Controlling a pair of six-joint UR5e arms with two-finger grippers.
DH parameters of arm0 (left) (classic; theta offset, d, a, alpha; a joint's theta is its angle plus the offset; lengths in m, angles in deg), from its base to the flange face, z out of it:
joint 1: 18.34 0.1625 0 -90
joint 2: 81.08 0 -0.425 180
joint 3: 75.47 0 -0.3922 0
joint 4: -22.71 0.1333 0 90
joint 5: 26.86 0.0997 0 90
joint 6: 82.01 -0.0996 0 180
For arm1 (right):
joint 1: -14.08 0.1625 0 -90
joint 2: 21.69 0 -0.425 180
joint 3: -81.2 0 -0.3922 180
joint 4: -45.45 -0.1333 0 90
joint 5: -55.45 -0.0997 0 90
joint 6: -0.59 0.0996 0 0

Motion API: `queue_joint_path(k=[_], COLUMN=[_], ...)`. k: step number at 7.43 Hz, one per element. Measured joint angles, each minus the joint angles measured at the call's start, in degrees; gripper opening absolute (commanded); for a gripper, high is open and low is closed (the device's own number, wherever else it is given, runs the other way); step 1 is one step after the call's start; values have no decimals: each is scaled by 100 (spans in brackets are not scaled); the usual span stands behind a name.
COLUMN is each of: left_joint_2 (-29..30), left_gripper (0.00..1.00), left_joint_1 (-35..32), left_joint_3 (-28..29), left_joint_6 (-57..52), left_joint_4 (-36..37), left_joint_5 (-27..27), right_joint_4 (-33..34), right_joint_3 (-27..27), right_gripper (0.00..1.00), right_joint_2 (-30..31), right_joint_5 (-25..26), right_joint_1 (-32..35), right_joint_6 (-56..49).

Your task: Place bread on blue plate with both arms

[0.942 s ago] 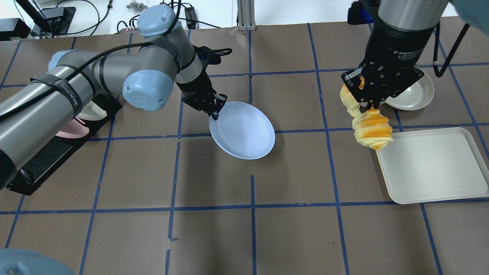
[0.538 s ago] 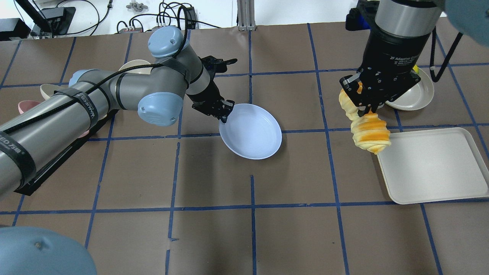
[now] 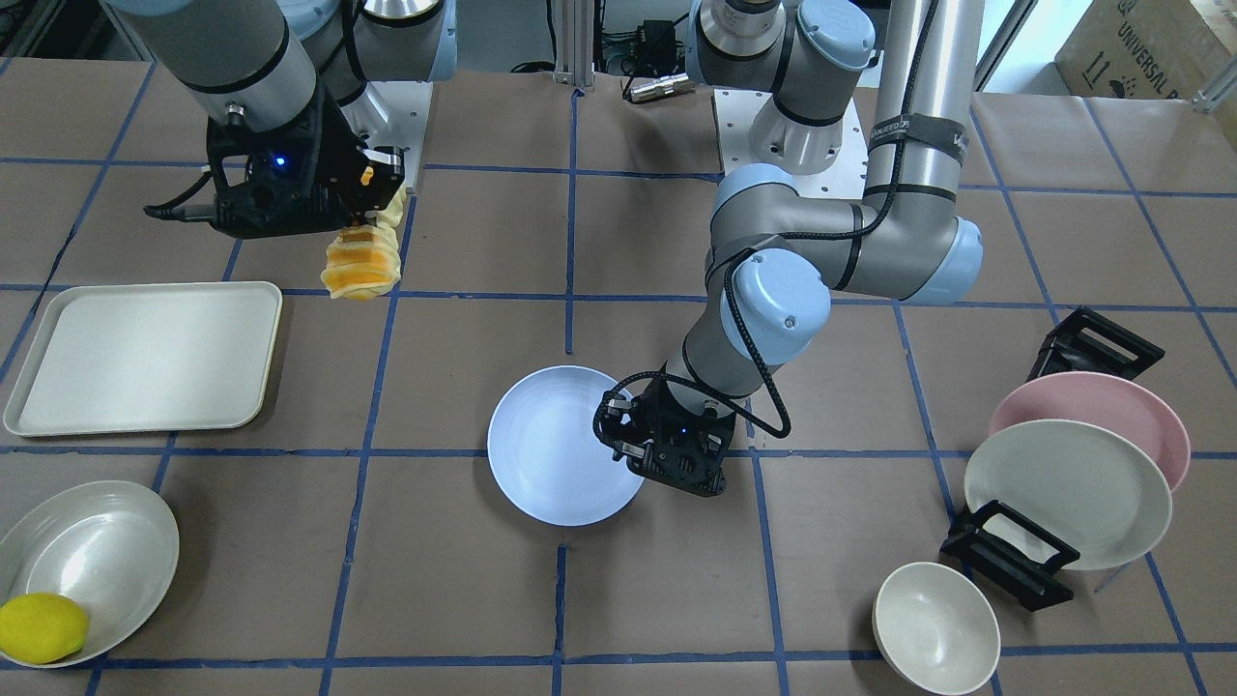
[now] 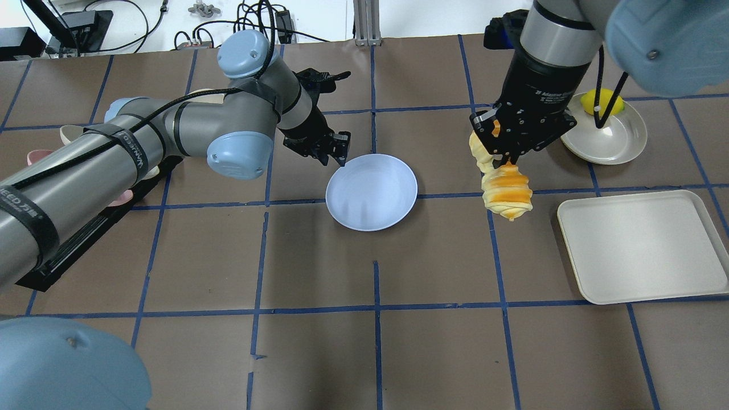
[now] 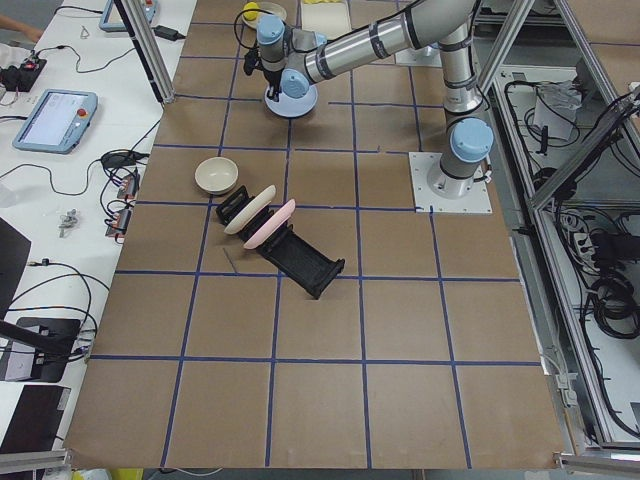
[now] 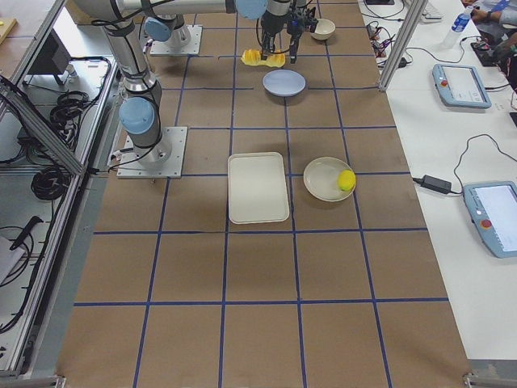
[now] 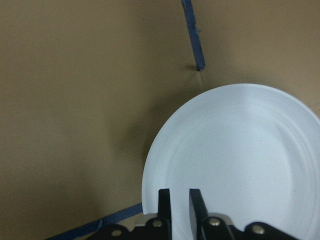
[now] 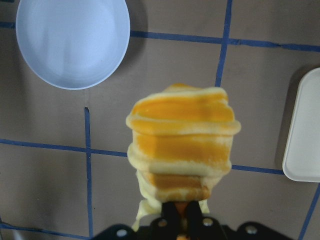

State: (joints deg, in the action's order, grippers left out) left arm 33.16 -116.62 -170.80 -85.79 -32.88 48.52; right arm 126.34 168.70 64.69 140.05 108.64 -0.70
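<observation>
The blue plate (image 4: 373, 196) lies flat near the table's middle; it also shows in the front view (image 3: 551, 454) and the left wrist view (image 7: 240, 160). My left gripper (image 4: 340, 154) is at its far-left rim, jaws partly open and opening. My right gripper (image 4: 504, 160) is shut on the top end of the striped orange and cream bread (image 4: 507, 195), which hangs above the table to the right of the plate. In the right wrist view the bread (image 8: 182, 145) fills the middle and the plate (image 8: 72, 42) sits at upper left.
A cream tray (image 4: 643, 247) lies at the right. A cream plate (image 4: 612, 139) with a yellow lemon (image 4: 601, 101) is behind it. At the robot's left, a black rack (image 3: 1010, 556) holds a pink plate (image 3: 1111, 401) and a cream plate (image 3: 1063, 493), with a cream bowl (image 3: 935, 626) near them.
My left gripper moved right with the blue plate, which went from tilted to flat on the table. My right gripper carried the bread left, toward the plate.
</observation>
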Motion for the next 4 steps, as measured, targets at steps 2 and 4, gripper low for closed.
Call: queue_joint_path(k=[2, 4], left_joint_2=[-424, -983], left_gripper=[100, 100], left_joint_1=[255, 410], left_joint_3=[439, 777], left_joint_6=[-20, -55], left_joint_4=[-1042, -2132], left_joint_5=[384, 1134], right_joint_4=[822, 1758], right_joint_3=[0, -40], right_gripper=[8, 8], right_joint_2=[-576, -1285], right_joint_5=[-33, -42], right_joint_1=[483, 956], right_joint_6=[624, 1258])
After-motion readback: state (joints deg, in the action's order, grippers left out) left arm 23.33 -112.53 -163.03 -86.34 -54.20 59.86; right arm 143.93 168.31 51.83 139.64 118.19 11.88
